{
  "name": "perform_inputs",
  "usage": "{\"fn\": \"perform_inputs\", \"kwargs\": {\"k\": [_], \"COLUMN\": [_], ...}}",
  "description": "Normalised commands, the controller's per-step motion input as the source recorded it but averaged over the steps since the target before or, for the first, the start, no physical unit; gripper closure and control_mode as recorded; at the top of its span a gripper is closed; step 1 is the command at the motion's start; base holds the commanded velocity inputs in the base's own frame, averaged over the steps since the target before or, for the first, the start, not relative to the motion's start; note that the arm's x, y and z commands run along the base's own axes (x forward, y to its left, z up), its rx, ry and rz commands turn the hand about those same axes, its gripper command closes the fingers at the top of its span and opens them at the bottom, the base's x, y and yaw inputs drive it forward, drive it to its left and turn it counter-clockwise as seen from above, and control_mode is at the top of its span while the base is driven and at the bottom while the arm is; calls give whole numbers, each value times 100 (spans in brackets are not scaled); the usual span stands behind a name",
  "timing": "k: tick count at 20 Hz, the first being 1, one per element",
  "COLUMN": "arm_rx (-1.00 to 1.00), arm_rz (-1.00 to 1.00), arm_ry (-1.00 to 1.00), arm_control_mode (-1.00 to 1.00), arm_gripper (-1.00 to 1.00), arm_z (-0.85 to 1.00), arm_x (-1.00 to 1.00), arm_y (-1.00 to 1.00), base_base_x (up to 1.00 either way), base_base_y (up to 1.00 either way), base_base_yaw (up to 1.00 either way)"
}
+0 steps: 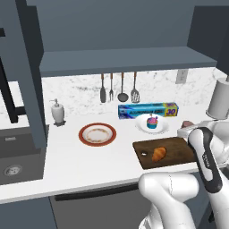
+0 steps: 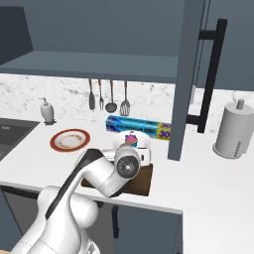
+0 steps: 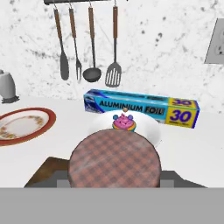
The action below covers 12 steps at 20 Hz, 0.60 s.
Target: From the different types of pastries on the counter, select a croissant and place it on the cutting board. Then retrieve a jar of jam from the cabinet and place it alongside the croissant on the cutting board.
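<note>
1 jar of jam (image 3: 115,158) fills the claw's closed grip, its round checked lid hiding both fingertips.

Seen from the hand, the jar blocks most of the dark wooden cutting board (image 3: 46,171). From the left base, the arm cuts off the board's right end, while the golden crescent croissant (image 1: 159,154) lies on it. Behind sit the blue-wrapped cupcake (image 1: 152,121) on a white dish, a foil box (image 1: 148,110) and a red-rimmed plate (image 1: 97,134).

one croissant (image 1: 158,154), one cupcake (image 1: 152,121), two plates (image 1: 97,134), four utensils (image 3: 91,43)
</note>
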Motion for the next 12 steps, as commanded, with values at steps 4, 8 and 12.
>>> {"fn": "perform_inputs", "kwargs": {"k": [4, 8, 12], "arm_rx": [10, 12, 5], "arm_rz": [32, 62, 16], "arm_ry": [-3, -6, 0], "arm_control_mode": [-100, -100, -100], "arm_gripper": [100, 100, 100], "arm_z": [0, 0, 0], "arm_x": [-9, -24, -13], "arm_y": [-26, -37, -5], "base_base_x": [0, 0, 0], "base_base_y": [0, 0, 0], "base_base_yaw": [0, 0, 0]}}
